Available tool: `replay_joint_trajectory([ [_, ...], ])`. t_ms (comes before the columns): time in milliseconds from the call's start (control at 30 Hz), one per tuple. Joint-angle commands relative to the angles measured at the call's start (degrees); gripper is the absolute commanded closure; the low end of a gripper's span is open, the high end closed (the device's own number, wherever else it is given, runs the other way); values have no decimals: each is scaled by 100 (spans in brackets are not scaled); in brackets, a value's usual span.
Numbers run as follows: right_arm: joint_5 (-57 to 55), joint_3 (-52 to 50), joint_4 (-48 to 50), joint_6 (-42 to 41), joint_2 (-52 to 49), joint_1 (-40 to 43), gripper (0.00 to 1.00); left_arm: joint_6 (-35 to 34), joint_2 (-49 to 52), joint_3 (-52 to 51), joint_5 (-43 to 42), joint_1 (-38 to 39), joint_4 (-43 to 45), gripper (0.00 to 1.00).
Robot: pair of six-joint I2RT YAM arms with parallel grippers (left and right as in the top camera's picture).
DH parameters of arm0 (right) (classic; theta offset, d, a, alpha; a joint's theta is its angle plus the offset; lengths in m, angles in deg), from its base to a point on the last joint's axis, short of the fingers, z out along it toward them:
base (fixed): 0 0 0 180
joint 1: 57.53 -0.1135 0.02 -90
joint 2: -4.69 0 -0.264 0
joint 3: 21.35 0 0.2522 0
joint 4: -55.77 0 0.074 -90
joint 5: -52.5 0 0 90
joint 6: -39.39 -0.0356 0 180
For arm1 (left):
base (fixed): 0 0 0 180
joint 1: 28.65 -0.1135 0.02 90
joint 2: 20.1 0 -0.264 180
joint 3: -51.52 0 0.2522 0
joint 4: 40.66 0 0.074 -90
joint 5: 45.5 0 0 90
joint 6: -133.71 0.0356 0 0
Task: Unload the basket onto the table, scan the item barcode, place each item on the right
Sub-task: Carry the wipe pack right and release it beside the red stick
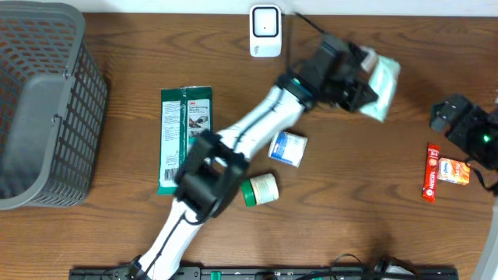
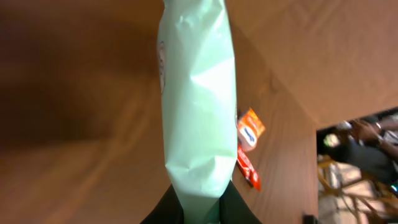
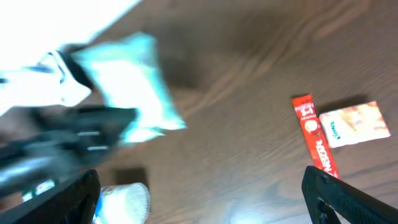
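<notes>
Within the left tool [image 2: 199,210], a pale mint-green, creased soft pouch [image 2: 196,99].

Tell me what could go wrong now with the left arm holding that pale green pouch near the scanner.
The left pincer grips the pale green pouch only at one end, so it could sag or slip out. The pouch sits off to the side of the white scanner, and no barcode shows, so the scan might miss. The blue box lies beside the arm and could get bumped.
</notes>
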Motion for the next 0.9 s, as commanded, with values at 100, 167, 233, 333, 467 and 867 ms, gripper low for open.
replay_joint_trajectory([
  [100, 170, 20, -76, 177, 232, 68, 1, -247, 297, -9, -203, 627, 367, 93],
  [167, 170, 20, -127, 177, 234, 68, 1, -240, 321, -9, -103, 793, 483, 91],
  [233, 173, 20, -168, 177, 219, 63, 1, -114, 326, -9, 188, 949, 498, 68],
  [333, 170, 20, -247, 179, 190, 63, 1, 254, 323, -9, 551, 1108, 492, 20],
  [467, 170, 20, -343, 424, 192, 63, 1, 599, 323, -9, 605, 1182, 496, 20],
  [867, 254, 20, -511, 455, 39, 52, 1, 763, 7, -7, 907, 461, 223, 19],
])
